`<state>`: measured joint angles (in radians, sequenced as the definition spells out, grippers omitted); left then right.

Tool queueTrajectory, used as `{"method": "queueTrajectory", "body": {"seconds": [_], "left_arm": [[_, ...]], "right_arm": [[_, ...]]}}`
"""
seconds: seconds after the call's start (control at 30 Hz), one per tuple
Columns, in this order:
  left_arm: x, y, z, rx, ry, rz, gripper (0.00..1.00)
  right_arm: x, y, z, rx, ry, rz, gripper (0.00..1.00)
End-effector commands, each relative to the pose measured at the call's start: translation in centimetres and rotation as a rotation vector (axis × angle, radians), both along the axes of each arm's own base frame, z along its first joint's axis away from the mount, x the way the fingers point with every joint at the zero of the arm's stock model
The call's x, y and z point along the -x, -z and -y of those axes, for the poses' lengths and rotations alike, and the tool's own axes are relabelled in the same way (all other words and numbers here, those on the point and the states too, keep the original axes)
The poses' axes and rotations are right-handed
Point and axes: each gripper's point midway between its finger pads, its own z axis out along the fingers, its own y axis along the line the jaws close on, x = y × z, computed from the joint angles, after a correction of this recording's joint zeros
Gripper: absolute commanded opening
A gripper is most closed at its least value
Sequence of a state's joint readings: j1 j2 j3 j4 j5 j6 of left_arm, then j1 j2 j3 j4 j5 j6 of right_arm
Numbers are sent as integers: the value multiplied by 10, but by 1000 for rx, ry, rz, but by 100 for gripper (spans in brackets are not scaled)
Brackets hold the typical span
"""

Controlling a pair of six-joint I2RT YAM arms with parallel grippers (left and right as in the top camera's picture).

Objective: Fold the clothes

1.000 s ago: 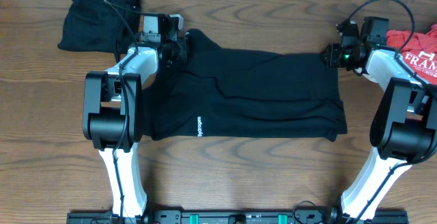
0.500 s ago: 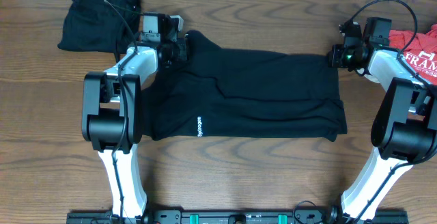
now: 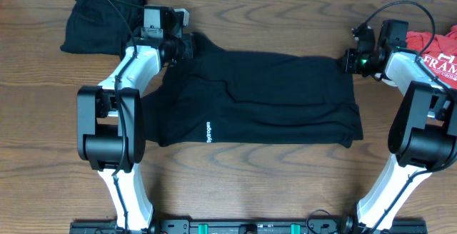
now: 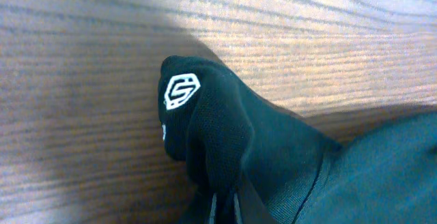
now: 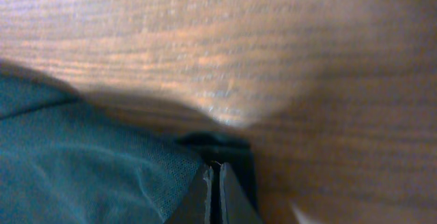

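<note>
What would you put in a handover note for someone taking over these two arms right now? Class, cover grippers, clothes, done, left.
Left gripper: shut on far-left corner of the black top, fabric bunched up.
Right gripper: shut at its far-right corner; hold unclear.
Clothes: black top spread flat; black bundle far left; red tee far right.
Done: top laid out.
Left: fold it, then the red tee.

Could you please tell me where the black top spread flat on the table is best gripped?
At the two far corners of the black top, coming down from above: it lies flat, so only its edges give a lip to pinch. Left tool and right tool pinch there.
</note>
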<state>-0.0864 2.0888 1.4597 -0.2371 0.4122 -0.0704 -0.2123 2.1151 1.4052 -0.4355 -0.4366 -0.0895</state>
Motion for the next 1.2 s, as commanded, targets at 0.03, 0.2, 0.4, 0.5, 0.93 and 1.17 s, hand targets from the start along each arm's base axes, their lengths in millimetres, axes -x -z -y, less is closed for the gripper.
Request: {"method": "queueTrajectory", "body": {"seconds": [0.03,0.2,0.4,0.5,0.93,1.17], "left_arm": [[2,-15,0,-8,7,17,6],[7,-14,-1,-15,16,-1,6],[15,-32,-1,-23,28,7,6],[22,-44,-2,-25,30,3,6],[70,-37,-7,-40,31,-191,6],[82,-32,-10,-43,26,-250,6]], "right_arm": [[0,-28,-1,-16,0,39,1],[-1,-43,-1,-10,0,68,1],[2,-61,-1,-5,0,87,1],[9,-62,-3,-9,1,62,1],[34,-52,-4,-8,13,-59,1],[48,-61,-5,-6,18,-95,1]]}}
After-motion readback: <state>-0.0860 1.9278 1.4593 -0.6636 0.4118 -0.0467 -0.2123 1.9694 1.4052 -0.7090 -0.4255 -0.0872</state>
